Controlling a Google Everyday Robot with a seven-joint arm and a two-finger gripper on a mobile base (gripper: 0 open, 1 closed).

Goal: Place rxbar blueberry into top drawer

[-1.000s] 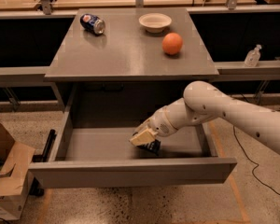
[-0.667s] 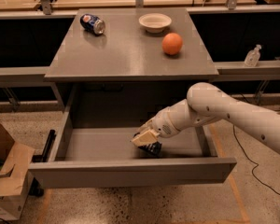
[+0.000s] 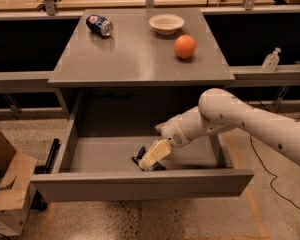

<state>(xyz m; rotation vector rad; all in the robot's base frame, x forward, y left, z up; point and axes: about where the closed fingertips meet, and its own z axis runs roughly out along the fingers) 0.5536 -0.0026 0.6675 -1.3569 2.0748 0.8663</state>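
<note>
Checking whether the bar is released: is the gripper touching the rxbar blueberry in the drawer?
Cannot tell. In the camera view the gripper sits low inside the top drawer, overlapping the dark rxbar blueberry; no contact or gap shows plainly.

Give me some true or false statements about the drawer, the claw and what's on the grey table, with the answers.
1. The top drawer is pulled open. True.
2. The orange lies in the drawer. False: it sits on the table, near the bowl.
3. The claw is down inside the drawer. True.
4. The soda can stands upright. False: it lies on its side on the table.
5. The rxbar blueberry is in the drawer, right at the claw. True.
</note>
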